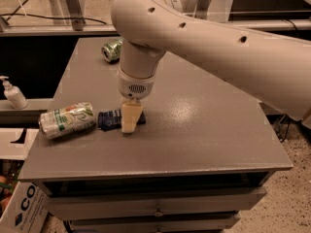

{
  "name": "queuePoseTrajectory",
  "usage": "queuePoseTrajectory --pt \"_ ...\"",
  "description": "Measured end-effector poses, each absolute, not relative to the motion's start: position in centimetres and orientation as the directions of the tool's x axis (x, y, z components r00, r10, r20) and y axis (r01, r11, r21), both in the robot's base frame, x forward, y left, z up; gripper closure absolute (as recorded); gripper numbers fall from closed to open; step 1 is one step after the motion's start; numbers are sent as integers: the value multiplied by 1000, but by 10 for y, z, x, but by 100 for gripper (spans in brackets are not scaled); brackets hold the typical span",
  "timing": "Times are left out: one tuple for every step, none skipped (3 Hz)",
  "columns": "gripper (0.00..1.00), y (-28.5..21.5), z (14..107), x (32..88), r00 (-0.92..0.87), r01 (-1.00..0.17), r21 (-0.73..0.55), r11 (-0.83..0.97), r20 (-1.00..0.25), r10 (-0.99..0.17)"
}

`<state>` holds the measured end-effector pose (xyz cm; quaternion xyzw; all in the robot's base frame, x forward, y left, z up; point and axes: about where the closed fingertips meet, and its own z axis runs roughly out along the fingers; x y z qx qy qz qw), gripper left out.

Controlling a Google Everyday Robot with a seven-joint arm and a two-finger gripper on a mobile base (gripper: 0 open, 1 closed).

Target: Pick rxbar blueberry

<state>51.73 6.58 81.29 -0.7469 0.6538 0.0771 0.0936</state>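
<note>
Gripper point(130, 121) low over mid of rxbar blueberry point(109, 119); grip state can't tell. Bar flat on table point(204, 130), unlifted. White-green can point(67, 120) just beyond, gripper's left. Secure + lift to do.

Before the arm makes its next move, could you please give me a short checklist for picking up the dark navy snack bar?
1. Gripper lined up with the flat dark navy-blue snack bar wrapper: ok, it sits over the bar's right half.
2. Bar lying flat on the grey table top: ok.
3. Gripper actually touching the bar: cannot tell.
4. White-and-green drink can, on its side, clear of the gripper: ok, though it is close to the bar's left end.
5. Green drink can out of the way: ok, near the far edge.
</note>
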Motion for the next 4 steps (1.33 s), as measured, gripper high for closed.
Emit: queuePoseTrajectory --pt "86 66 819 517 133 -991 -39 -127 -238 -962" --pt "100 64 820 520 121 -993 -43 -114 -243 -962" --pt "100 57 834 524 106 -994 -66 -91 -267 -958" --pt "100 33 856 530 74 -993 -105 -45 -299 -951"
